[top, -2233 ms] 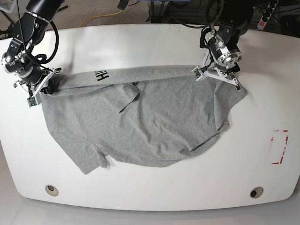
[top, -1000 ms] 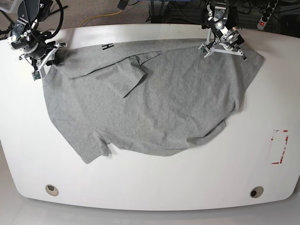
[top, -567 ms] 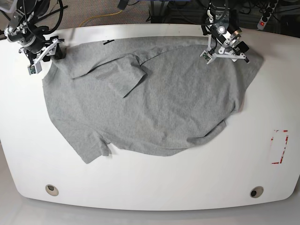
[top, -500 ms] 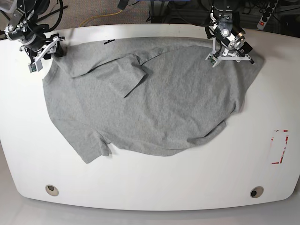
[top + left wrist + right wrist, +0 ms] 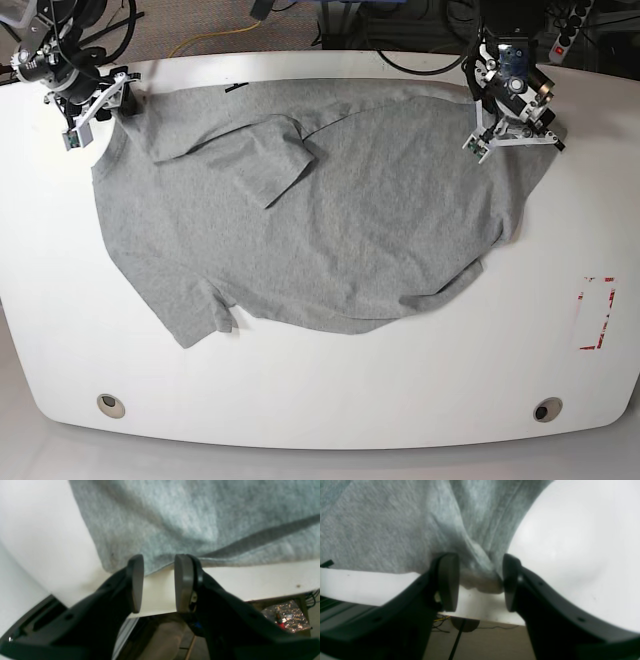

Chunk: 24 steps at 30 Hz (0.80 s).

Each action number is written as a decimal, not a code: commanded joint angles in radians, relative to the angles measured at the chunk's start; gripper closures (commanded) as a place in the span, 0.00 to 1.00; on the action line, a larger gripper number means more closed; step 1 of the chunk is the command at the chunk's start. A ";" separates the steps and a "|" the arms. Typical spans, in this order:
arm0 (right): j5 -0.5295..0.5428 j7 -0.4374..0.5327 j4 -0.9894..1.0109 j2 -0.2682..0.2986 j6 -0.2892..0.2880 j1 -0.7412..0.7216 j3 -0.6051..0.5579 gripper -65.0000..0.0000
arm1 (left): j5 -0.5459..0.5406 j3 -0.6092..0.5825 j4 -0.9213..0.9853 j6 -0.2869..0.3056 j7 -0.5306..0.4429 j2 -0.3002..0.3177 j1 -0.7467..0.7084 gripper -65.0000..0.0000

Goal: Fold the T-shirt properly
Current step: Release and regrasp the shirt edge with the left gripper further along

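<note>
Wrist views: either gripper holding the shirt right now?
Neither. Left gripper and right gripper jaws stand open at the T-shirt edge, unclamped.

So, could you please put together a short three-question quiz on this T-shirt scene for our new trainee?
1. True or false: the left gripper is clamped on the T-shirt.
2. What lies between the right gripper's open jaws? A) bunched grey cloth B) a cable C) nothing
3. Fill in: a red-marked rectangle sits near the table's ____ edge in the base view.

Key: 1 false, its jaws are open; 2 A; 3 right.
</note>
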State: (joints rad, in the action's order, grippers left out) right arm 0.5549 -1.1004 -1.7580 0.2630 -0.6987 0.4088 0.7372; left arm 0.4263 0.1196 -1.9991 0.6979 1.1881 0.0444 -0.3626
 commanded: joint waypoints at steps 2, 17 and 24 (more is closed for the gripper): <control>0.006 0.018 -0.018 0.019 0.001 -0.004 0.005 0.58 | -0.148 0.012 -0.019 0.000 0.006 0.073 -0.017 0.72; 0.003 0.018 -0.018 -0.021 0.001 -0.032 0.002 0.58 | -0.604 0.414 0.019 0.000 0.011 0.182 0.196 0.61; 0.003 0.018 -0.018 -0.023 0.001 -0.034 0.002 0.58 | -0.823 0.647 0.228 0.000 0.011 0.220 0.202 0.34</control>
State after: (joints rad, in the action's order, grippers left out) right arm 0.5484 -1.1004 -1.7580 0.2218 -0.6968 0.3771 0.7319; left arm -0.3313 0.6903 -1.8599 0.6991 1.2098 0.2382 -0.1688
